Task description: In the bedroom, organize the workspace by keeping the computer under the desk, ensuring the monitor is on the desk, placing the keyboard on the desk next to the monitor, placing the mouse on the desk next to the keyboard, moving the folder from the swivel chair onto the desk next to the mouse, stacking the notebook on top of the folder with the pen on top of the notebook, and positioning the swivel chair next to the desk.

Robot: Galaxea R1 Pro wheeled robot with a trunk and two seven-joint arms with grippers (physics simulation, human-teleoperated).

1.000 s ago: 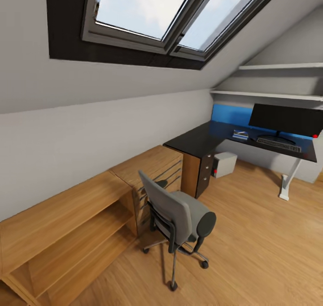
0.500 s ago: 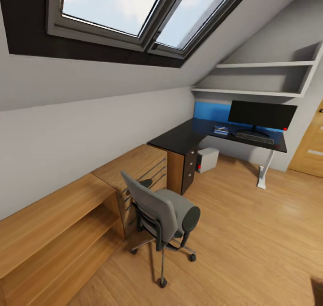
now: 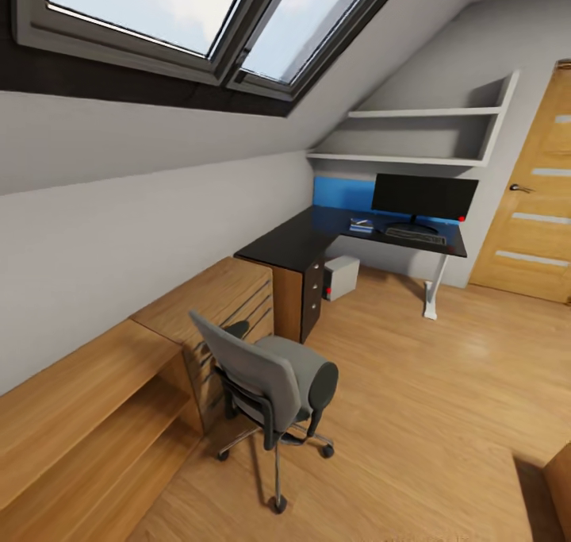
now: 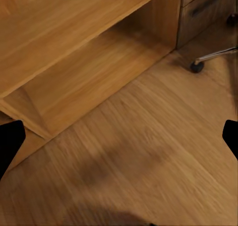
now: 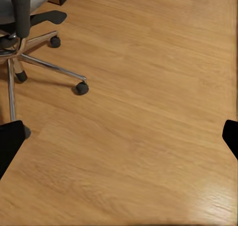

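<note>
Swivel chair [image 3: 270,383] stands on the wood floor [image 3: 428,415], well apart from the desk [image 3: 317,236], its back turned toward the camera, just beside the low wooden shelving [image 3: 103,399]. On the desk: monitor [image 3: 424,195] upright, keyboard [image 3: 415,236] directly in front of the monitor's stand, a small blue-and-white item [image 3: 362,225] beside the keyboard, too small to identify. Computer [image 3: 341,277] sits on the floor under the desk. Wooden door [image 3: 533,209] is past the desk's far end. Left gripper [image 4: 119,141] and right gripper [image 5: 119,139]: fingertips spread wide, released, nothing between them, floor below. Chair casters [image 5: 82,88] near the right gripper.
</note>
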